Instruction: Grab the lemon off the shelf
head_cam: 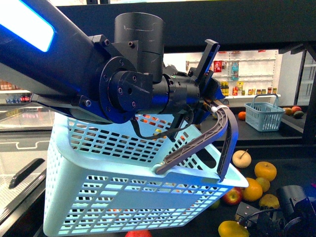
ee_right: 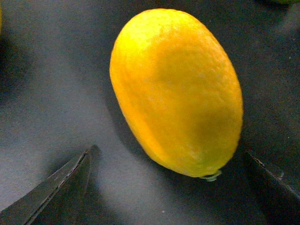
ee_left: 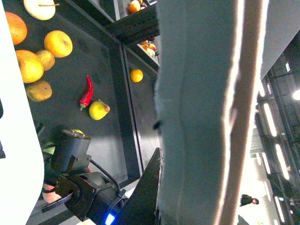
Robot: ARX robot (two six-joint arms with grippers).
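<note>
Dark shelf [ee_right: 42, 93]: lemon [ee_right: 178, 93] between wide-open right fingers [ee_right: 51, 197]; left fingers [head_cam: 211, 52] hold basket handle [head_cam: 224, 133].

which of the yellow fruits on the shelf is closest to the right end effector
The lemon, lying on the dark shelf tray between the open right end effector's fingertips; the other fruits sit farther off.

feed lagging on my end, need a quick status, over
Right gripper open, straddling the lemon on the shelf, not closed yet. Left gripper shut on basket handle. Nothing between fingers and lemon.
</note>
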